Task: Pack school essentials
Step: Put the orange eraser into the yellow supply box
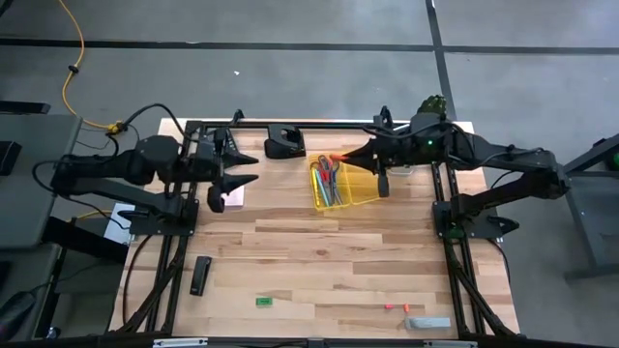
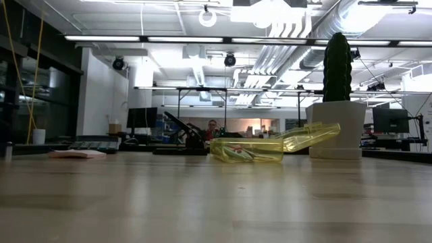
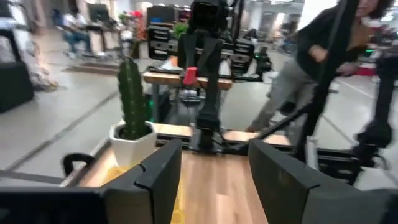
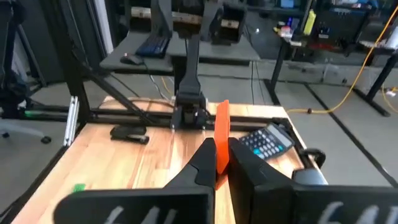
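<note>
- An orange strip (image 4: 221,134) is clamped between the right gripper's (image 1: 344,158) closed fingers, over the yellow tray (image 1: 366,197) holding scissors (image 1: 326,172).
- Left gripper (image 1: 246,168), fingers apart, hovers above the pink pad (image 1: 233,198).
- No readable writing.
- Wooden table (image 1: 329,261); potted cactus (image 2: 337,74); workshop beyond.

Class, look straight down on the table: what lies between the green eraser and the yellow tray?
In the high view, nothing: only bare wooden table lies between the green eraser near the front edge and the yellow tray farther back.
</note>
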Robot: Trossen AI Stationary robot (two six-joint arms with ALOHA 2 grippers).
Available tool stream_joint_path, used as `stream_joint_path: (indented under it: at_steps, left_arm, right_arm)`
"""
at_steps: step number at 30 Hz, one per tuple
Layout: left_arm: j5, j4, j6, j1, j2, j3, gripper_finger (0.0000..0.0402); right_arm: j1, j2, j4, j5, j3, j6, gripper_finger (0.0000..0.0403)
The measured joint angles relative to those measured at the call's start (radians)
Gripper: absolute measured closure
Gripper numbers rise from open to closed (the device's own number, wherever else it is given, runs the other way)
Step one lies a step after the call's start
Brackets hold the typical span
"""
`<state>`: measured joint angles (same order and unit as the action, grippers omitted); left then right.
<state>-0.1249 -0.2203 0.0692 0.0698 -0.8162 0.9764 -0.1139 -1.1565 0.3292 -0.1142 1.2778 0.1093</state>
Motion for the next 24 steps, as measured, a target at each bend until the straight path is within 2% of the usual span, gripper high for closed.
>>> stream_joint_path:
  at_steps: [4, 13, 16, 24]
  left_arm:
    - [-0.068, 0.036, -0.011, -0.028, -0.027, -0.001, 0.0231]
    - [-0.07, 0.06, -0.011, -0.031, -0.054, -0.001, 0.023]
    - [-0.071, 0.06, -0.01, -0.031, -0.054, -0.001, 0.0229]
    - [-0.074, 0.061, 0.005, -0.031, -0.054, -0.001, 0.0229]
  right_arm:
    - [0.0, -0.003, -0.012, -0.001, 0.0, 0.0, 0.0402]
    - [0.0, -0.019, -0.012, -0.001, 0.0, 0.0, 0.0402]
    - [-0.01, -0.06, 0.011, 0.018, 0.0, -0.061, 0.0402]
    - [-0.07, -0.309, 0.311, 0.331, 0.0, -0.393, 0.0402]
